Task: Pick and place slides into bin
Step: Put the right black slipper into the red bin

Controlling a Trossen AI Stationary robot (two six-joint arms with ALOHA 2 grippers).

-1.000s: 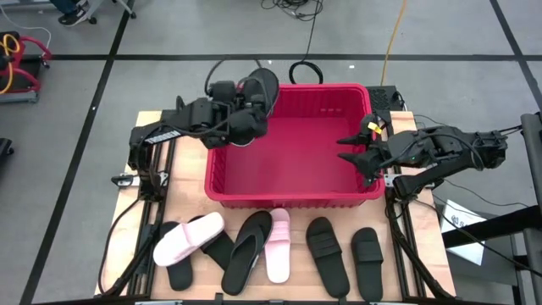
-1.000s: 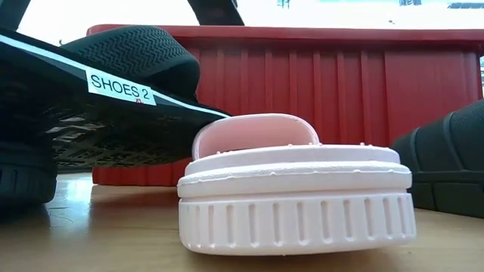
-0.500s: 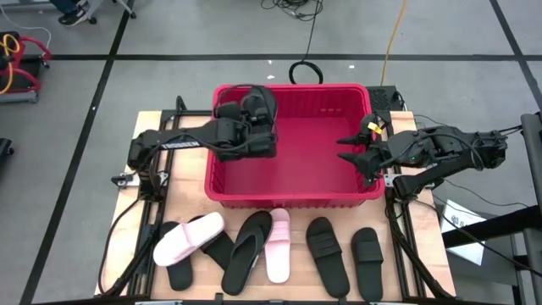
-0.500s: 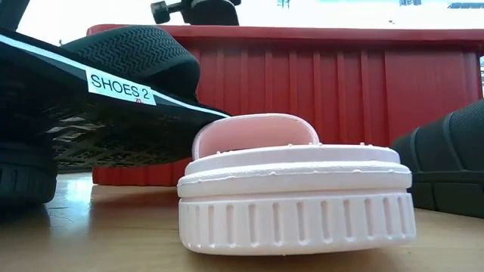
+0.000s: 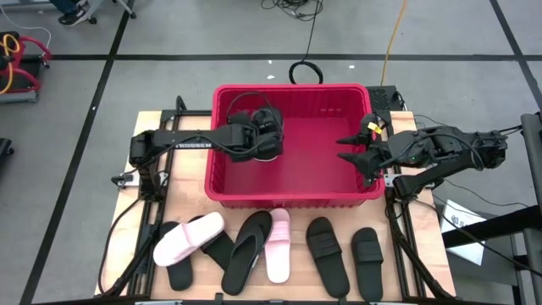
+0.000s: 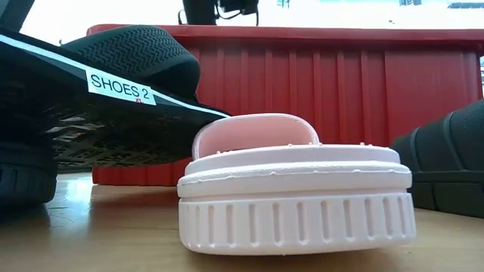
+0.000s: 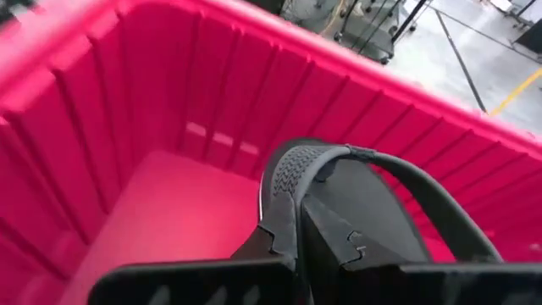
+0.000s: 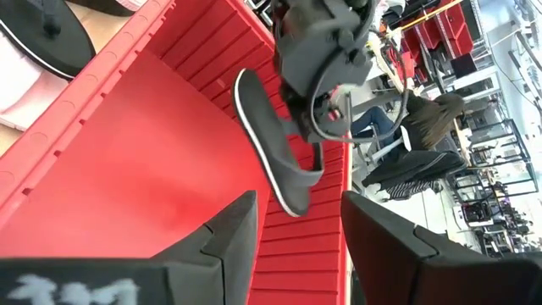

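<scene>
The left gripper (image 5: 264,144), pinching a black sandal (image 8: 273,144) by its strap, holds it on edge above the red bin (image 5: 292,196) floor; the right gripper (image 5: 354,149) waits spread at the bin's right wall.

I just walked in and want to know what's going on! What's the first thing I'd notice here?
The big red bin in the middle of the table. The left gripper hangs over it, shut on a black sandal. More sandals, pink and black, lie in a row on the table in front of the bin.
</scene>
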